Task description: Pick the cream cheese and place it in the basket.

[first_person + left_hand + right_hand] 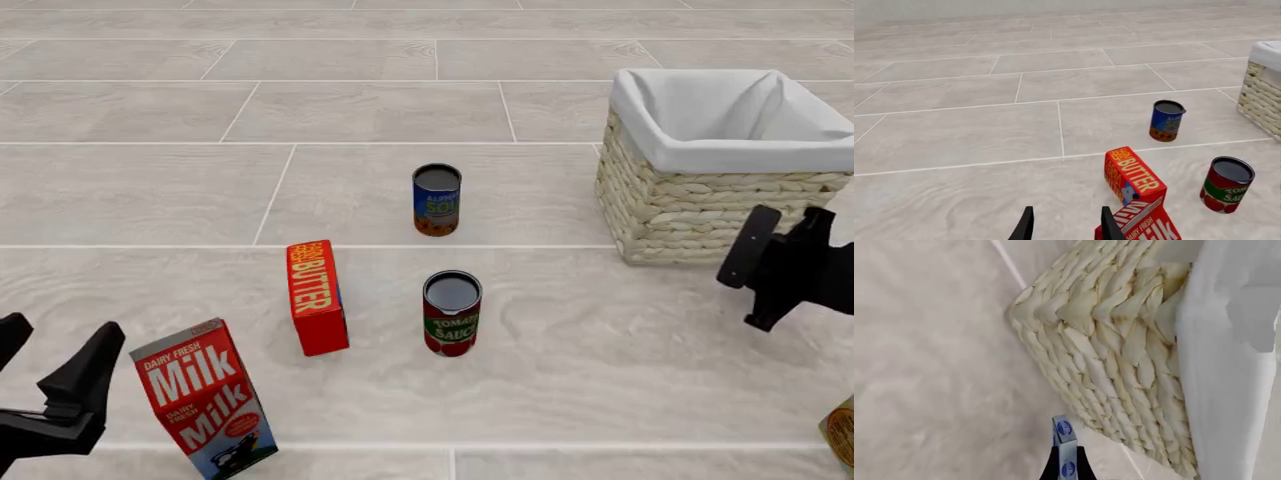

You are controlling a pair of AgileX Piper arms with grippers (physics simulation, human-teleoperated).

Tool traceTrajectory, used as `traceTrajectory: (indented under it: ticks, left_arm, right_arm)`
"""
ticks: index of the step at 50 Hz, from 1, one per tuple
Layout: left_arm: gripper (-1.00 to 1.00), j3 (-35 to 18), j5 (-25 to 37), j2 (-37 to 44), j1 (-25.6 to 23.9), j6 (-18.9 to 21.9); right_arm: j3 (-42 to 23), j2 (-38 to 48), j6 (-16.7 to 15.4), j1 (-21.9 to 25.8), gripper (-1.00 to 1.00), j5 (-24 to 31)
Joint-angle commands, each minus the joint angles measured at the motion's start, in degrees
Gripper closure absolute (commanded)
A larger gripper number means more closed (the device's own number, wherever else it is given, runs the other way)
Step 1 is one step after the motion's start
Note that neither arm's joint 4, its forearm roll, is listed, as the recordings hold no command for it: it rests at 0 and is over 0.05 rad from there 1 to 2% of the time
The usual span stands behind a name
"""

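Observation:
My right gripper (777, 268) hangs just in front of the basket's (694, 210) near right corner, above the floor. In the right wrist view it (1066, 466) is shut on the cream cheese (1063, 442), a small light-blue box with blue oval labels, held on edge between the fingers beside the woven basket wall (1107, 340). The cream cheese is hidden in the front view. My left gripper (51, 362) is open and empty at the near left, beside the milk carton; its fingers (1026, 225) show spread apart in the left wrist view.
A red butter box (316, 297) stands left of centre, with a milk carton (203, 400) nearer to me. A tomato sauce can (451, 313) and a blue soup can (435, 199) stand in the middle. A brownish object (841, 432) shows at the near right edge.

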Motion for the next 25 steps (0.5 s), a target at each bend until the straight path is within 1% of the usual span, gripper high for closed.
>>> traceTrajectory:
  ticks: [1,9,15,25]
  left_arm:
    - [-1.0,0.0,-0.18,0.03,-0.26,-0.14]
    - [-1.0,0.0,1.15,-1.65,-0.36,-0.27]
    - [-1.0,0.0,2.89,-3.76,-0.12,-0.29]
    - [-1.0,0.0,3.37,-4.38,-0.37,-0.25]
  right_arm:
    - [3.98,-7.86,-0.1,1.71,1.0,1.67]
    - [6.72,-14.16,0.04,2.91,1.0,4.61]
    - [7.4,-17.87,0.17,3.66,1.0,6.91]
    - [8.0,-23.56,0.87,4.94,1.0,10.96]
